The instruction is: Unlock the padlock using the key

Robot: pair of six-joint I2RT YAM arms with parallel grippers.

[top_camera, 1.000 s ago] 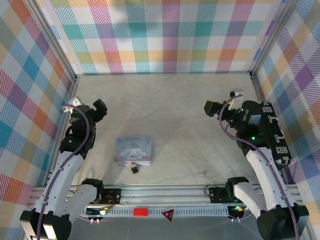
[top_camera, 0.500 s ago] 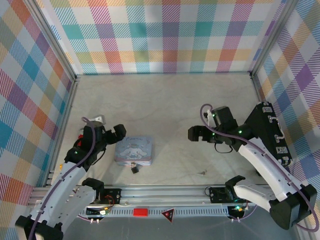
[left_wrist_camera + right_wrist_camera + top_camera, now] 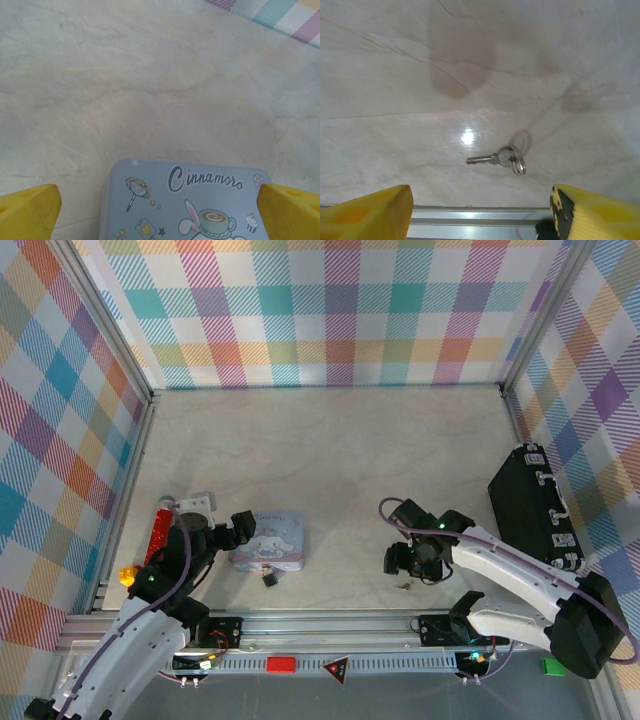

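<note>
Metal key (image 3: 496, 159) flat on counter (image 3: 395, 75) under my partly open, empty right end effector (image 3: 481, 212); left end effector (image 3: 160, 206) wide open, empty, over tin (image 3: 185, 200).

Lab robot test cell, plaid backdrop walls (image 3: 300, 310), alu extrusion frame (image 3: 330, 622), marble-look tabletop (image 3: 330, 460)

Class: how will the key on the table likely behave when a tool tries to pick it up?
The key looks thin, lying flat on the glossy table, so it may slide rather than lift. Its loose ring probably flops.
</note>
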